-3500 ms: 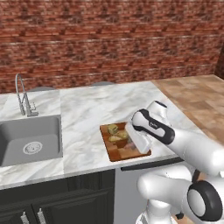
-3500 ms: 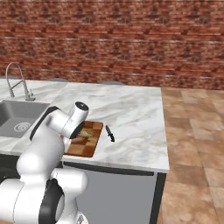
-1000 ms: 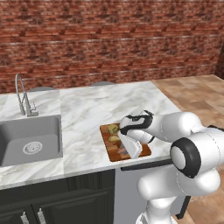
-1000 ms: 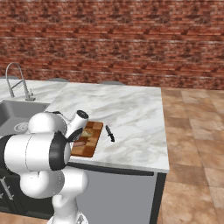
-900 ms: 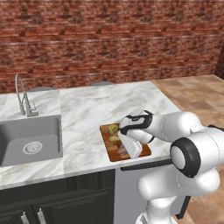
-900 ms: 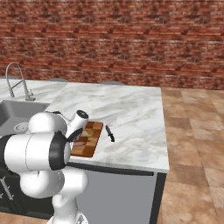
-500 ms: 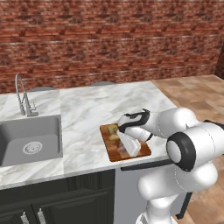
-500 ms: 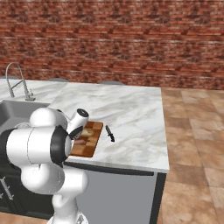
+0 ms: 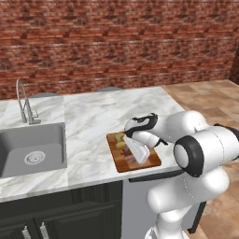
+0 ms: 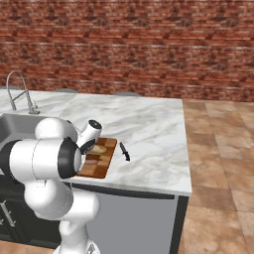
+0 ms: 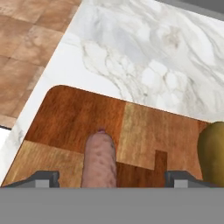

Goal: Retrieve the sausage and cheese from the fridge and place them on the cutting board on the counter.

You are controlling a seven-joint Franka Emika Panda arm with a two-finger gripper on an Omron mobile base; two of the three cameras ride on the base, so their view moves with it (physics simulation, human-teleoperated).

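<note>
With its jaws spread wide, the gripper point(image 11: 112, 178) hangs low over the cutting board point(image 11: 65, 118), grasping nothing. The sausage point(image 11: 100, 159) lies flat on the wood between the fingertips point(image 11: 43, 178), clear of both, its long axis running straight away from the hand, rounded end pointing toward the marble counter point(image 11: 144, 61). Beside it sits the cheese point(image 11: 213, 153), also on the board. No lettering is readable anywhere.
</note>
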